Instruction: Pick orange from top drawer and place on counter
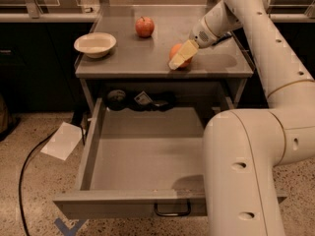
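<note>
Camera view: tool [177, 59] against orange [175, 49] on counter [129, 58], front right; grip cannot tell; drawer [123, 205] open.

Item: flat grey metal counter [147, 58] with a low raised rim, its top slightly scuffed. Carried on it:
- one shallow off-white round bowl [95, 44], set near the left edge;
- one red apple [144, 26] with a stem dimple, placed toward the back, near centre;
- one smooth round orange fruit [176, 49], located front right of centre, partly covered by the pale gripper [180, 59], which is held against it at the surface.
</note>
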Motion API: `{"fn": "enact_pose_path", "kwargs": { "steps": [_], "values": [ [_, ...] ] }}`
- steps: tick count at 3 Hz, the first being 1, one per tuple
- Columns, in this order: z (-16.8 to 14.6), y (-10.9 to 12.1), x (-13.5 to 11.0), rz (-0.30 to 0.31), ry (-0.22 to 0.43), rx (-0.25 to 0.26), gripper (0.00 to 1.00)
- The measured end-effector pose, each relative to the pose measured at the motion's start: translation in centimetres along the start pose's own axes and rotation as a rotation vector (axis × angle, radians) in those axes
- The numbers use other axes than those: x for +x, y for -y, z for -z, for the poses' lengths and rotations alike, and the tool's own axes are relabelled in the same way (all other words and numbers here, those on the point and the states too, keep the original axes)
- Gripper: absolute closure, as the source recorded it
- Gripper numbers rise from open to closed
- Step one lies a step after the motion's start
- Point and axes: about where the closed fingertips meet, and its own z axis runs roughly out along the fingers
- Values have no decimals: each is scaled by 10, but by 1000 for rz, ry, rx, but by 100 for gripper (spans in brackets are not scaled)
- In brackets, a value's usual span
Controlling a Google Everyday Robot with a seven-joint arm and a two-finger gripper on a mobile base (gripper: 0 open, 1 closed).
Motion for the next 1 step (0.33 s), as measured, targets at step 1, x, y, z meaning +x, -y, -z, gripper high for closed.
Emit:
{"fn": "enact_pose_path", "kwargs": {
  "steps": [1],
  "values": [
    [0,0,0,0,0,0,0]
  ]
}}
